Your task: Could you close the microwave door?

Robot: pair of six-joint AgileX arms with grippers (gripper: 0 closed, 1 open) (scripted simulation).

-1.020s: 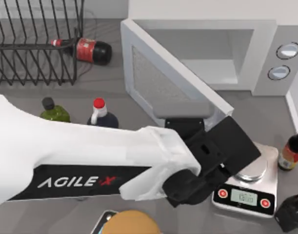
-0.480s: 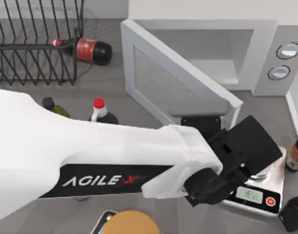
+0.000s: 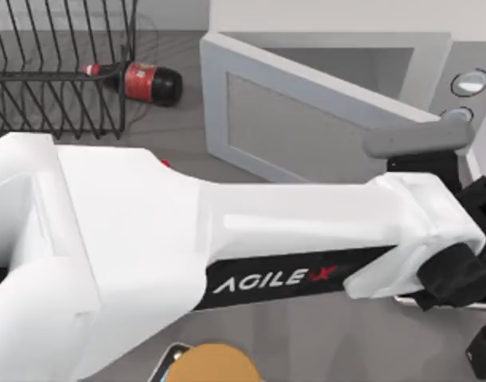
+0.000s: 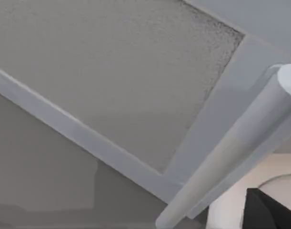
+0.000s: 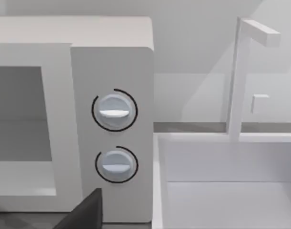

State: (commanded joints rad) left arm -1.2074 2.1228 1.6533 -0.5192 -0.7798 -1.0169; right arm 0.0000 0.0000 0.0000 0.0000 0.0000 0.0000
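Since a second ago my left arm (image 3: 227,263) had swept rightward and the microwave door (image 3: 306,131) had swung much nearer the microwave (image 3: 433,60), its cavity still partly uncovered. My left fingers' state I couldn't tell. The door's handle (image 4: 231,157) stood close by.
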